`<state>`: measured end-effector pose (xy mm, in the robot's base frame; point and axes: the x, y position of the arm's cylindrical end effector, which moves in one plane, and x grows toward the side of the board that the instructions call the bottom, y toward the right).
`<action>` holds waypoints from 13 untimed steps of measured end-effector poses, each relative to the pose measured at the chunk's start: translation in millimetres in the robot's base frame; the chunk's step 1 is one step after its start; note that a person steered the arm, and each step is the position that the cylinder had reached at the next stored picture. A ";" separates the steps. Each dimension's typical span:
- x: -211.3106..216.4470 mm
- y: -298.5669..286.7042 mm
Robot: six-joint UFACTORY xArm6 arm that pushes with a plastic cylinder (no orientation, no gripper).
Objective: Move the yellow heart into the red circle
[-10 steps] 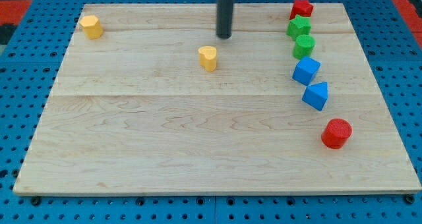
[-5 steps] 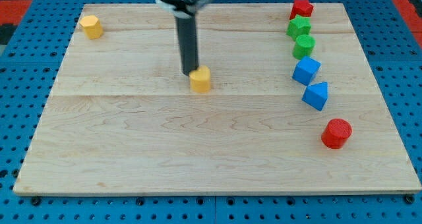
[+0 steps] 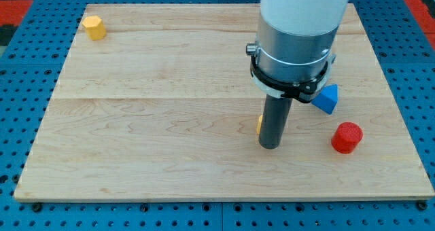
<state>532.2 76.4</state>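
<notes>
The yellow heart (image 3: pixel 259 124) is almost wholly hidden behind my rod; only a thin sliver shows at the rod's left edge, right of the board's centre. My tip (image 3: pixel 270 147) rests on the board just below and right of that sliver, touching it or nearly so. The red circle (image 3: pixel 347 137) stands to the right of my tip, about a hundred pixels away, near the board's right edge.
A blue block (image 3: pixel 327 98) shows above the red circle, partly behind the arm's body. A yellow block (image 3: pixel 94 27) sits at the board's top left. The arm's body hides the top right of the wooden board (image 3: pixel 136 122).
The yellow heart has been pushed down and to the right, toward the red circle. My rod has moved with it, and the arm's body now covers the red, green and blue blocks at top right.
</notes>
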 end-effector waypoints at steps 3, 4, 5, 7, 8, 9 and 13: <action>-33.6 -27.1; -33.6 4.9; -33.5 25.9; -52.3 1.5; -50.4 46.8; -46.8 72.6; -23.3 77.8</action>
